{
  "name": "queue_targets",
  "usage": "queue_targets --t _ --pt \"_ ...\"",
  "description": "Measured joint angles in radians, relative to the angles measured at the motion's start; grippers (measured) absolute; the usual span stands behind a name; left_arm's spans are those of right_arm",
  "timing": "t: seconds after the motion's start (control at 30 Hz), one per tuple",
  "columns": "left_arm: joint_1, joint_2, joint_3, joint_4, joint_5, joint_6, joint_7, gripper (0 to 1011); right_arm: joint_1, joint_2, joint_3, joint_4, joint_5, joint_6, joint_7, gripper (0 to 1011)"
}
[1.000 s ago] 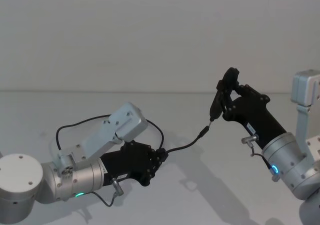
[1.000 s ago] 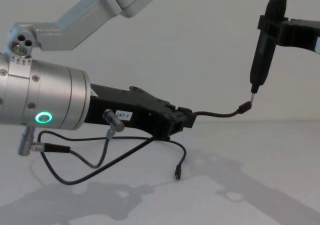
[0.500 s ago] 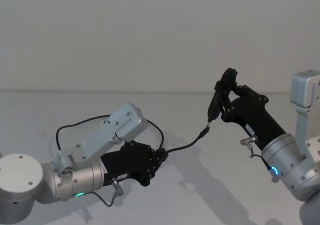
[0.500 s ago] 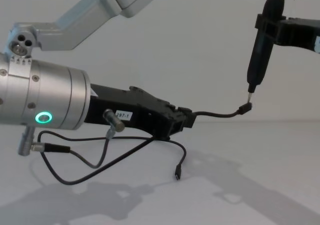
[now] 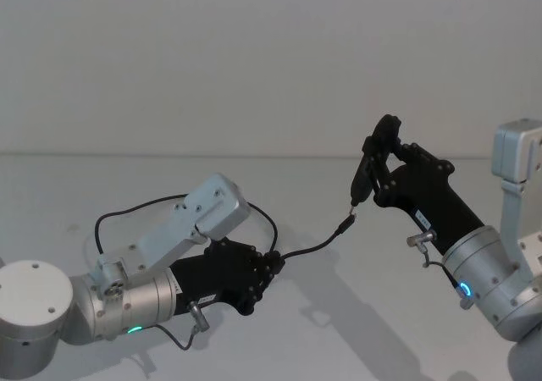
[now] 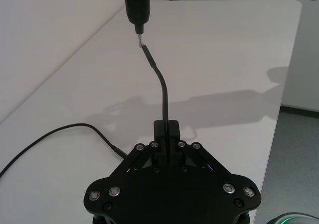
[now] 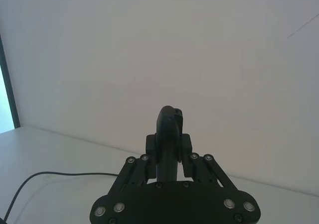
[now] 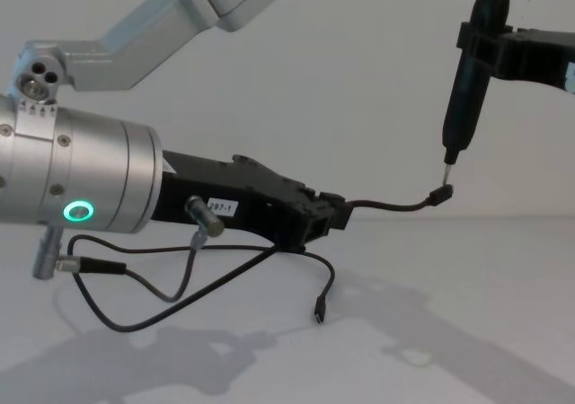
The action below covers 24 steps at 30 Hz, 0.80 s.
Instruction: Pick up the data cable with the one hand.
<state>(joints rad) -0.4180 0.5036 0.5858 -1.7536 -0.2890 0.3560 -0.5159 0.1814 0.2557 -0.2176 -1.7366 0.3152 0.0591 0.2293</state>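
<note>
The left hand (image 5: 269, 267) was clamped on the data cable (image 8: 386, 206), holding it off the tabletop (image 5: 339, 330), its plug jutting right. The right hand (image 5: 378, 171), closed on a pen-like tool (image 8: 469, 72), had kept its tip right at the end of that plug, so the grasp looked secured.

Black angular left gripper (image 8: 334, 215), silver cylinder wrist, green ring light

Open worktop (image 5: 339, 313) lay between the two hands; only the raised data cable (image 5: 318, 243) and the pen-like tool (image 8: 469, 81) crossed it.
</note>
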Motion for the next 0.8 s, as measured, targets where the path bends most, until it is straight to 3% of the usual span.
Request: queue_targets --t 0.8 --pt "0.000 0.000 0.000 0.000 0.000 0.000 0.000 35 0.004 -0.004 0.001 0.006 -0.003 -0.010 0.000 279"
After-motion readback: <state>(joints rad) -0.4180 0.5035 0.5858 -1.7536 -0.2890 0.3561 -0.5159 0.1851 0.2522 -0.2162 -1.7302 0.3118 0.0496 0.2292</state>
